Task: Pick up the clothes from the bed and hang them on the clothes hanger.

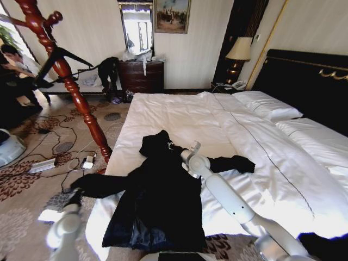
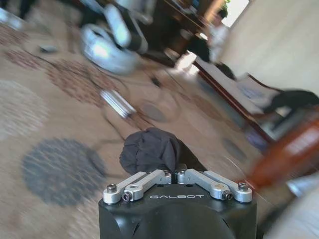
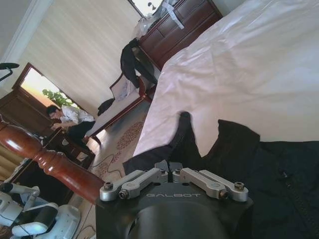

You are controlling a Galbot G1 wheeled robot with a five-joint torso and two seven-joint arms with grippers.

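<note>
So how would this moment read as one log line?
left gripper: shut on coat sleeve | right gripper: shut on coat collar | coat: on bed | coat stand: holds an empty black hanger

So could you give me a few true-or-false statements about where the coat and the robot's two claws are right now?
1. The black coat lies spread on the bed. True.
2. The coat already hangs on the wooden coat stand. False: the stand's pegs carry no coat.
3. The left gripper is shut on a coat sleeve end. True.
4. The right gripper is parked far from the coat. False: it is down at the coat, near the collar.
5. The coat stand stands on the carpet beside the bed. True.
</note>
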